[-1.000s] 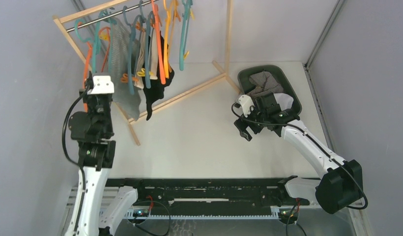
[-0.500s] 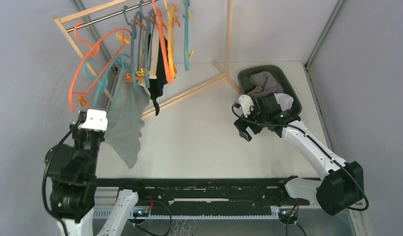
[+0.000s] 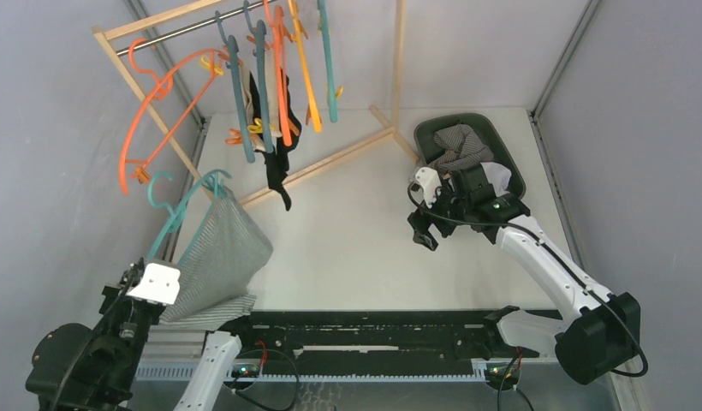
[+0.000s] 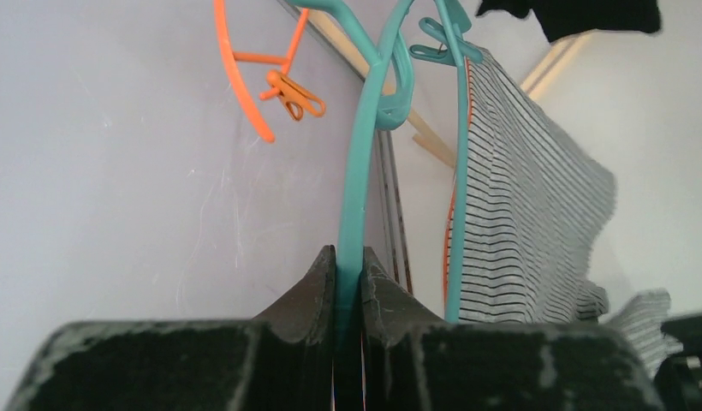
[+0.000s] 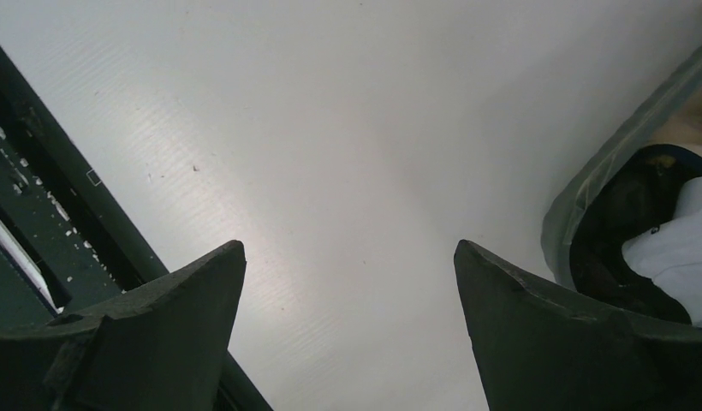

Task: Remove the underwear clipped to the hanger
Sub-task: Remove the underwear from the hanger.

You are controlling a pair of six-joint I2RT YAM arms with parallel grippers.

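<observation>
Two claws: left gripper [image 4: 348,257] pinched tight on one arm of a teal hanger [image 4: 358,163]; right gripper [image 5: 348,250] spread wide, holding nothing.
Grey underwear [image 3: 219,257]: striped, clipped to the teal hanger, at the near left, well apart from the rack [image 3: 168,26].
Black underwear [image 3: 279,167]: hanging on the rack at the far left, among orange and teal hangers.
Left wrist view alone: teal clip [image 4: 446,47] on the grey cloth's top edge; orange clip [image 4: 294,94] on an orange hanger [image 4: 236,77] beside it.
Right wrist view alone: bare white table [image 5: 330,128] directly under the spread fingers.
Top view alone: checked cloth [image 3: 459,145] in the dark basket [image 3: 425,128], far right, just beyond the right gripper.
</observation>
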